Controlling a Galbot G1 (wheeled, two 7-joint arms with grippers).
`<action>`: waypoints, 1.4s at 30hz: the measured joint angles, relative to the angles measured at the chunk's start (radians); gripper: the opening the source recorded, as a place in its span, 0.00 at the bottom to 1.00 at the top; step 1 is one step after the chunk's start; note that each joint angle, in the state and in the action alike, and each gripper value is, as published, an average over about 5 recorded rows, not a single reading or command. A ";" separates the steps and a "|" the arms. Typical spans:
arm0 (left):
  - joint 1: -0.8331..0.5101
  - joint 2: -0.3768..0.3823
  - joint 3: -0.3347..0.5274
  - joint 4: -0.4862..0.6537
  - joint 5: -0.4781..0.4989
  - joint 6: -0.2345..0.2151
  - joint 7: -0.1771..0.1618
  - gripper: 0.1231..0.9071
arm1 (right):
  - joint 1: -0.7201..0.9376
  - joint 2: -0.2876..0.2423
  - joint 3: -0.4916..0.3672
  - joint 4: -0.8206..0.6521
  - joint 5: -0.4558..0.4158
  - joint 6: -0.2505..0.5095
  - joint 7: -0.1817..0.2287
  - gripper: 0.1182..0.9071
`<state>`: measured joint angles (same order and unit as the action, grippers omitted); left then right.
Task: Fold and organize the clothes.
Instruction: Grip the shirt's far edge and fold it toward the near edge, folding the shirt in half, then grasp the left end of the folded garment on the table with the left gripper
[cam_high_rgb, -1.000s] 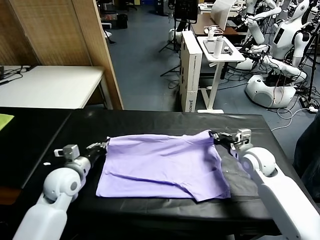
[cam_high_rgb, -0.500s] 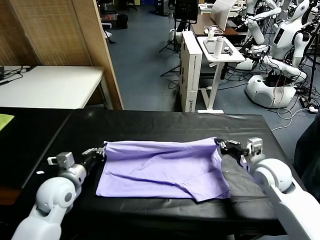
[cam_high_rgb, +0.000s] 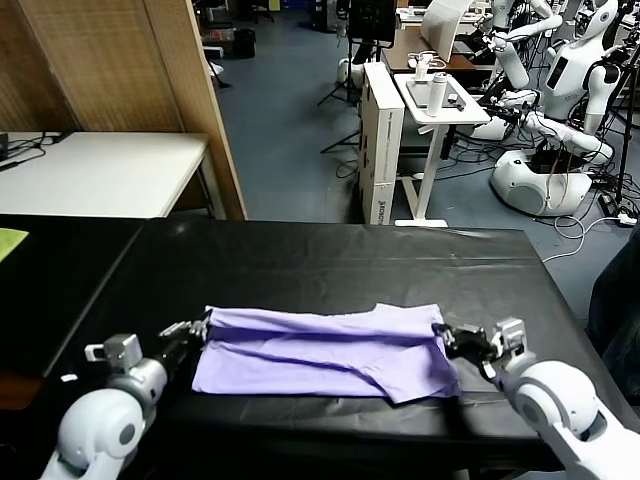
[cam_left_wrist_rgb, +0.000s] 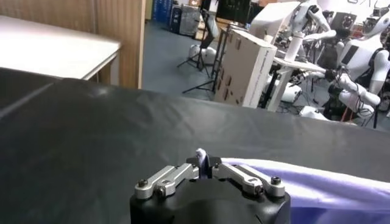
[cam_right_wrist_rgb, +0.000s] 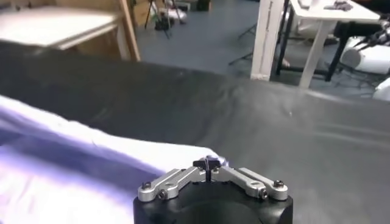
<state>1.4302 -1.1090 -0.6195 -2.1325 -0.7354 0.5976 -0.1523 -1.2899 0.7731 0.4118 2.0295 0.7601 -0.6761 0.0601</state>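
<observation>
The lavender T-shirt (cam_high_rgb: 320, 352) lies folded into a long narrow band across the black table (cam_high_rgb: 300, 260), near its front edge. My left gripper (cam_high_rgb: 200, 328) is shut on the shirt's left upper corner. A small tuft of fabric shows between its fingertips in the left wrist view, where the gripper (cam_left_wrist_rgb: 203, 164) has the shirt (cam_left_wrist_rgb: 317, 182) running off to one side. My right gripper (cam_high_rgb: 443, 336) is shut on the right upper corner. In the right wrist view the gripper (cam_right_wrist_rgb: 208, 163) pinches the edge of the shirt (cam_right_wrist_rgb: 73, 158). Both hold the top layer just above the lower layer.
A yellow-green sheet (cam_high_rgb: 8, 242) lies at the far left edge. Beyond the black table stand a white table (cam_high_rgb: 100, 170), a wooden partition (cam_high_rgb: 130, 60), a tall cardboard box (cam_high_rgb: 380, 140), a white cart (cam_high_rgb: 440, 95) and other robots (cam_high_rgb: 550, 120).
Both grippers have drawn the shirt's far edge toward the table's front edge, laying it over the near half. The shirt now shows as a much narrower band.
</observation>
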 joint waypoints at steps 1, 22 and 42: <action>0.013 -0.003 -0.003 -0.005 0.001 0.000 0.000 0.13 | -0.002 0.000 -0.001 -0.001 0.000 -0.001 0.001 0.03; 0.123 -0.038 -0.020 -0.034 0.034 0.001 -0.024 0.33 | -0.009 0.003 0.017 -0.002 0.020 0.000 -0.009 0.46; -0.052 -0.060 0.016 0.061 0.071 -0.005 -0.040 1.00 | 0.103 0.142 0.029 -0.091 0.027 0.025 0.031 1.00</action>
<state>1.3779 -1.1693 -0.6039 -2.0719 -0.6640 0.5931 -0.1928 -1.1871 0.9147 0.4409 1.9384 0.7874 -0.6513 0.0911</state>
